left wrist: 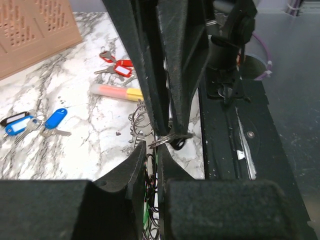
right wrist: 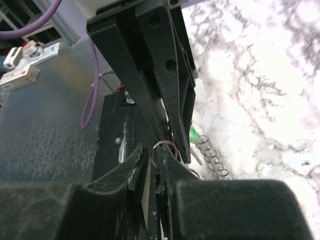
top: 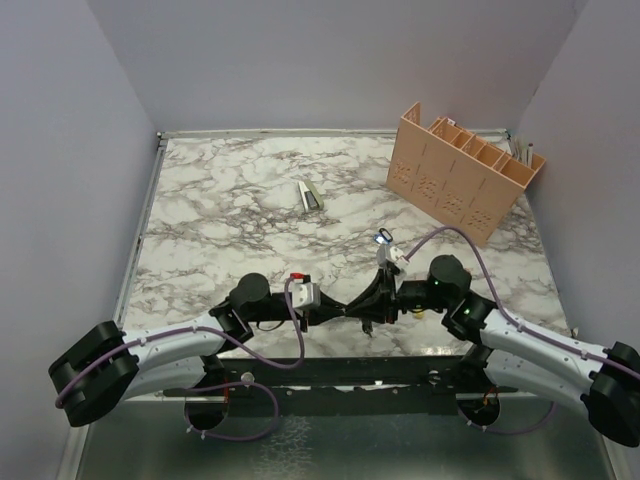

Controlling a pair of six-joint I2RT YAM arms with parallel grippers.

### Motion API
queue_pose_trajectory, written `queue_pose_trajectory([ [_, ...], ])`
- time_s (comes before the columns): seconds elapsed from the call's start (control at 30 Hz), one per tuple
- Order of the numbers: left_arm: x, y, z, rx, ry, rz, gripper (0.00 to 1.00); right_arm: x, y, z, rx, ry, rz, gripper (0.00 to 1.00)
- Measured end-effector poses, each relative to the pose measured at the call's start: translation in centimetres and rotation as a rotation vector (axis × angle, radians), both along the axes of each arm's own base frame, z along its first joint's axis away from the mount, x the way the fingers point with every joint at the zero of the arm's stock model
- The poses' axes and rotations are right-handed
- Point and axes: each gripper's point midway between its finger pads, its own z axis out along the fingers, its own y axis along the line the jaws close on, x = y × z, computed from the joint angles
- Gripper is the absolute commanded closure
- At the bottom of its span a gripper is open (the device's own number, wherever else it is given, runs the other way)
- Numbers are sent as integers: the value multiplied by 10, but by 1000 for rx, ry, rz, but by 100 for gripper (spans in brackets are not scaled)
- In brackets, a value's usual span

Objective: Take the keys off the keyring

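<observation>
Both grippers meet tip to tip over the table's near edge. My left gripper is shut on the keyring, whose grey coiled loops run up out of its jaws. A green key head shows beside the coil. My right gripper comes from the opposite side. Its jaws stand a sliver apart round a thin pale key blade, and a small silver ring loops at their tips. In the left wrist view that silver key sticks out from the right fingertips.
Loose keys with blue tags and a bunch with red tags lie on the marble, beside a yellow-pink tube. A tan slotted crate stands at the back right. A small pale object lies mid-table. The black base rail runs close in front.
</observation>
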Motion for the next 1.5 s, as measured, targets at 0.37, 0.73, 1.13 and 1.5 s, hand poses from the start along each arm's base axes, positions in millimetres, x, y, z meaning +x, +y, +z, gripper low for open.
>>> queue_pose_trajectory([
  [0.37, 38, 7, 3, -24, 136, 263, 100, 16, -16, -2, 64, -83, -174, 50],
  [0.73, 60, 15, 0, -55, 264, 429, 100, 41, -18, -47, -13, -153, -283, 47],
  [1.13, 64, 20, 11, -111, 329, 478, 100, 64, -1, -58, -10, -282, -363, 47],
  [1.5, 67, 21, 12, -129, 373, 506, 100, 83, 12, -56, 34, -341, -436, 47],
])
